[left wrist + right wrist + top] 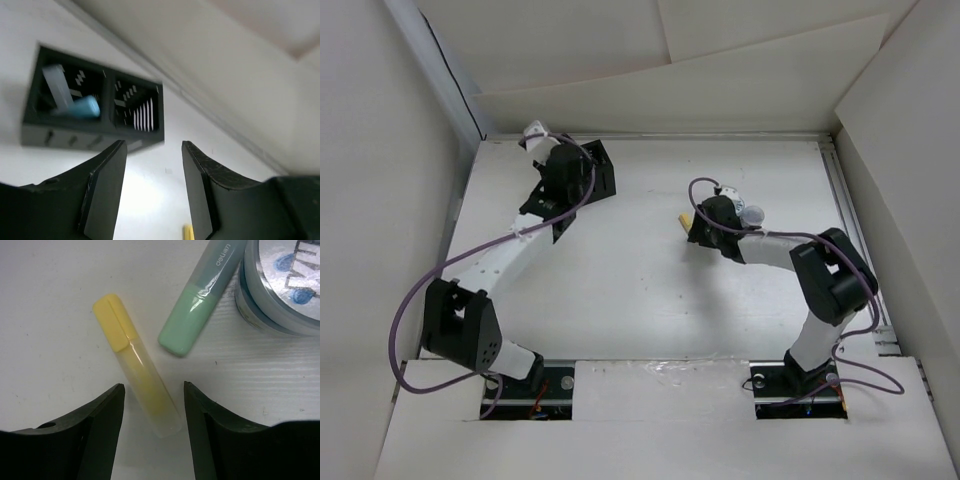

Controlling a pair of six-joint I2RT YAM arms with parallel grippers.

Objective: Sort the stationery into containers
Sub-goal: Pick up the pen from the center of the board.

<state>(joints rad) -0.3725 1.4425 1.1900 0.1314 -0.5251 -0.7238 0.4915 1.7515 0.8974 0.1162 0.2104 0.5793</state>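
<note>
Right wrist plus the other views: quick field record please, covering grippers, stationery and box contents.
left gripper: open, empty, facing the black organiser box
right gripper: open, fingers either side of the yellow highlighter, not closed on it
yellow highlighter: flat on the table
green highlighter: on the table, beside the round grey-white piece
box, left compartment in the left wrist view: light blue stick and a pale stick
box, right compartment: nothing visible inside

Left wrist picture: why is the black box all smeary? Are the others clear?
Left wrist view: the black organiser box and the light blue stick inside are smeared and soft. Right wrist view: sharp, the yellow highlighter has crisp edges. Top external view: even light, soft shadows.
</note>
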